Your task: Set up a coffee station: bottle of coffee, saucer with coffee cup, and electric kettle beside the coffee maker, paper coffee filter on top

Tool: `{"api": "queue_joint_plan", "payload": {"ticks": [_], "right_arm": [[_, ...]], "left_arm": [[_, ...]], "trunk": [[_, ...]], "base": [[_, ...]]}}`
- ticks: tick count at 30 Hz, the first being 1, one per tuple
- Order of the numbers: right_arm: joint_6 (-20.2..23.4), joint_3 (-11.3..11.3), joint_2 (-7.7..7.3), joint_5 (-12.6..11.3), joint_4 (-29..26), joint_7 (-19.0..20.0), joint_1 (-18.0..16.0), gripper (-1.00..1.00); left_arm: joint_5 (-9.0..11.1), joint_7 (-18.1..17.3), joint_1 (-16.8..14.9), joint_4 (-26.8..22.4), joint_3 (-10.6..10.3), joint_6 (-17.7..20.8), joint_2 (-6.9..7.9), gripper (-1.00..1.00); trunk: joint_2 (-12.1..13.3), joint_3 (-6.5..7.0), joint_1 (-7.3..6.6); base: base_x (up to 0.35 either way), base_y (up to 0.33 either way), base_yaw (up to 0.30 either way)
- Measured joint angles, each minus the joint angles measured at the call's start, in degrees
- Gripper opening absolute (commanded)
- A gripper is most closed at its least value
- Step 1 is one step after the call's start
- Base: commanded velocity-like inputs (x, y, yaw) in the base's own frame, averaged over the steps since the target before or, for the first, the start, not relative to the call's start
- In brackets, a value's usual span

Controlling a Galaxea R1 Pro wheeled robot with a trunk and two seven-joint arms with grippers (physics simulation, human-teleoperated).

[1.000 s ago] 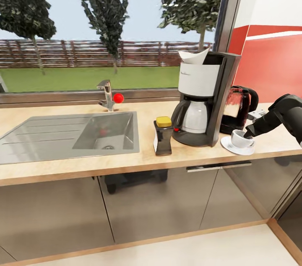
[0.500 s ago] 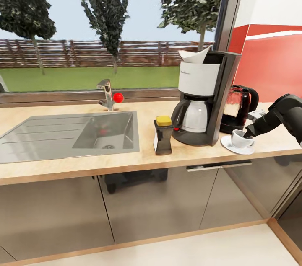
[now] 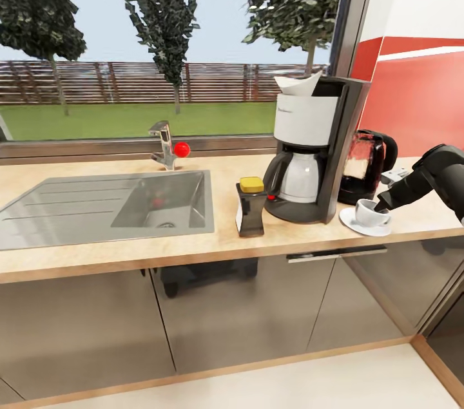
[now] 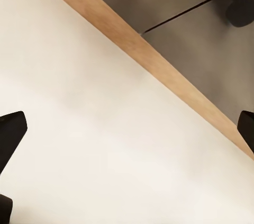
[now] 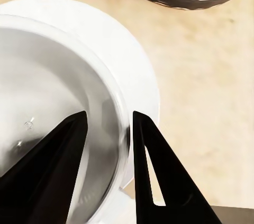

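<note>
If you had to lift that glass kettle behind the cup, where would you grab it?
By the black loop handle of the kettle, I'd say. It stands upright on the countertop with the handle on its right side, and the coffee maker crowds its left, so coming from the right looks easiest.

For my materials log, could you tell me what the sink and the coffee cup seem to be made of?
The sink looks like brushed stainless steel: grey, softly reflective. The coffee cup looks like glazed white ceramic, smooth and glossy on its rim; white plastic can't be ruled out.
</note>
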Motion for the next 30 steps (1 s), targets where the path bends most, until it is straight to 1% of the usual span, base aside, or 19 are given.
{"api": "queue_joint_plan", "payload": {"ticks": [10, 11, 30], "right_arm": [[0.0, 0.0, 0.00, 0.0, 0.0, 0.0, 0.0, -1.00], [0.0, 0.0, 0.00, 0.0, 0.0, 0.0, 0.0, 1.00], [0.2, 0.0, 0.01, -0.2, 0.0, 0.1, 0.1, 1.00]], "left_arm": [[0.0, 0.0, 0.0, 0.0, 0.0, 0.0, 0.00, 1.00], [0.0, 0.0, 0.0, 0.0, 0.0, 0.0, 0.00, 1.00], [0.0, 0.0, 0.0, 0.0, 0.0, 0.0, 0.00, 1.00]], "trunk": [[0.0, 0.00, 0.00], [0.0, 0.00, 0.00], [0.0, -0.02, 0.01]], "base": [[0.000, 0.000, 0.000], [0.000, 0.000, 0.000], [0.000, 0.000, 0.000]]}}
